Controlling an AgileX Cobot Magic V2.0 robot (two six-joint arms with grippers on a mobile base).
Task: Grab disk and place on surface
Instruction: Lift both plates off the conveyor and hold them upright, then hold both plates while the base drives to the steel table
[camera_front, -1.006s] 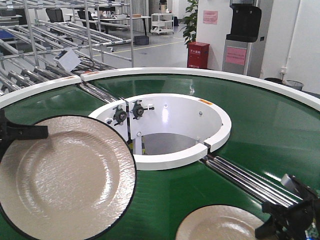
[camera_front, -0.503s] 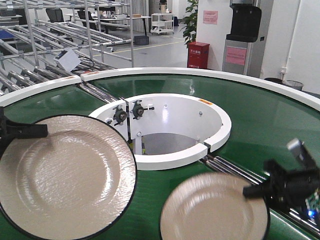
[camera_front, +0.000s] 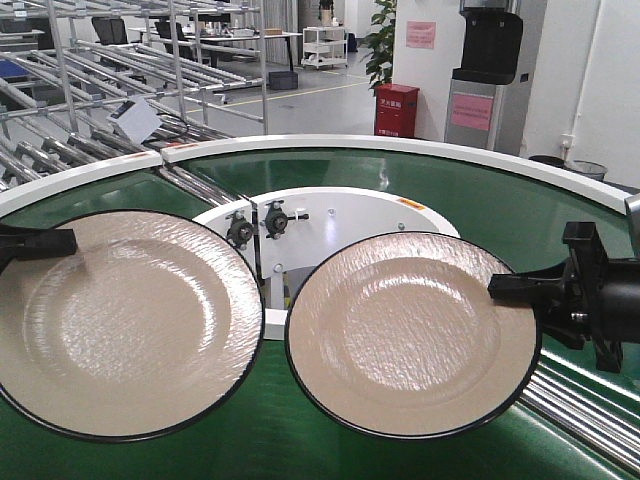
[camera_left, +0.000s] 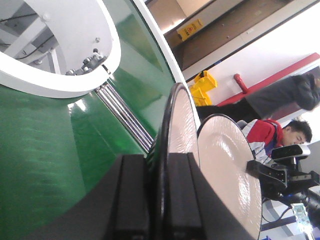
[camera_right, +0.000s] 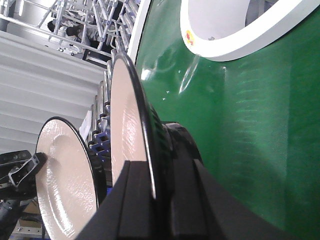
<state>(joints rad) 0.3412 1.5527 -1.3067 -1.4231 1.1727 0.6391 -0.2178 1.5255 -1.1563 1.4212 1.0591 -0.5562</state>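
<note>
When seen from the front, the left claw (camera_front: 62, 242) pinches the left plate (camera_front: 120, 320) and the right claw (camera_front: 502, 288) pinches the right plate (camera_front: 410, 335), each by the rim. Both plates hang side by side over the green belt's (camera_front: 520, 215) inner edge, by the white ring (camera_front: 442, 262). From the left wrist, the left plate (camera_left: 172, 130) stands on edge, squeezed between two black fingers (camera_left: 132, 200). The right wrist shows the right plate (camera_right: 125, 120) squeezed the same way.

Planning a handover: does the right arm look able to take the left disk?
Probably not: the right gripper is shut on the right disk, so it cannot grasp the left disk.
</note>
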